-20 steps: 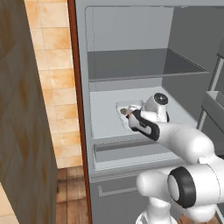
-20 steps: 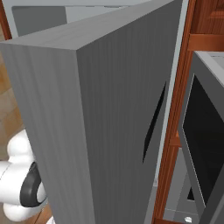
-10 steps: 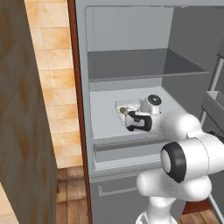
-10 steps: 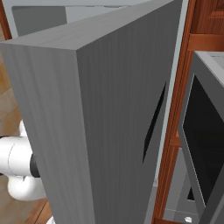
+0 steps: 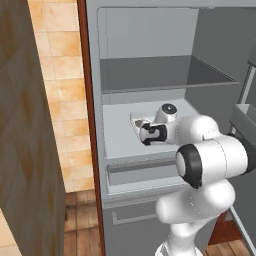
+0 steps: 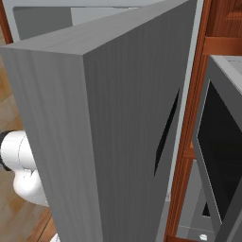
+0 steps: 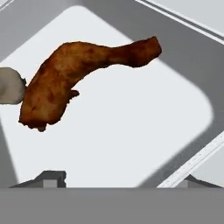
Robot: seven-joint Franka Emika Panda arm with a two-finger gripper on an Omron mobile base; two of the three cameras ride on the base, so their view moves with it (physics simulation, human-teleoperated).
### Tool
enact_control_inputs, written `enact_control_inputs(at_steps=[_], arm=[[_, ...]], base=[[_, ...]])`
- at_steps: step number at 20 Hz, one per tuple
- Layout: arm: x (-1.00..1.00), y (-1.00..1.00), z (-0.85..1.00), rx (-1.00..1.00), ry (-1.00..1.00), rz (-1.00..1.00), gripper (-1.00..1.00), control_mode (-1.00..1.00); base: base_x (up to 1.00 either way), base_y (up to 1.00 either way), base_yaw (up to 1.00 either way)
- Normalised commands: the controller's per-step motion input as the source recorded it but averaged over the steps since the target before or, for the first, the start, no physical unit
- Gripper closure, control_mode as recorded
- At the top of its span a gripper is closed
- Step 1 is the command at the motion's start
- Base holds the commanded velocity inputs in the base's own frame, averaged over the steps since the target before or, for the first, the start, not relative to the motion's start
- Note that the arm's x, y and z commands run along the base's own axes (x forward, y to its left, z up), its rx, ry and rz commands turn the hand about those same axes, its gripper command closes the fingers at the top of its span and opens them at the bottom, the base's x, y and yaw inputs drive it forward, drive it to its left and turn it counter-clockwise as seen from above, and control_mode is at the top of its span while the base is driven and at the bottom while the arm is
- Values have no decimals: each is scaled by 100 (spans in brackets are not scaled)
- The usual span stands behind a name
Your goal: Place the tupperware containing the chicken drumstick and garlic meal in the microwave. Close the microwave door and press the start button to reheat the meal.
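Note:
The tupperware [image 7: 131, 127] is a shallow white tray on the middle fridge shelf, also seen past my hand in the left base view [image 5: 135, 120]. In it lie the brown chicken drumstick [image 7: 74, 81] and, at its thick end, the greyish garlic [image 7: 9, 85]. My gripper [image 7: 122, 178] hangs close over the tray's near edge, jaws wide apart and holding nothing. One fingertip [image 7: 52, 177] is over the tray floor, the other just outside the rim. In the left base view the gripper [image 5: 141, 131] reaches into the fridge at the tray.
The open fridge door [image 6: 118, 123] is a large grey slab close to the arm. An upper fridge shelf [image 5: 165, 75] and a drawer front [image 5: 145, 170] bound the tray's compartment. A grey-framed dark glass panel [image 6: 222, 146] stands far right; I cannot tell whether it is the microwave door.
The arm has swung further into the fridge and the hand has moved left and further back. The tray has shifted slightly back and left.

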Motion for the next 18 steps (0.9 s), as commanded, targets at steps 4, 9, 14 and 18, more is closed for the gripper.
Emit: enact_control_inputs(at_steps=[4, 9, 14, 18], arm=[[1, 0, -14, 0, 2, -3, 100, -100], [-1, 0, 0, 0, 0, 0, 100, -100], [-49, 0, 0, 0, 0, 0, 100, -100], [-98, 0, 0, 0, 0, -2, 100, -100]], base=[[0, 0, 0], [0, 0, 0], [0, 0, 0], [0, 0, 0]])
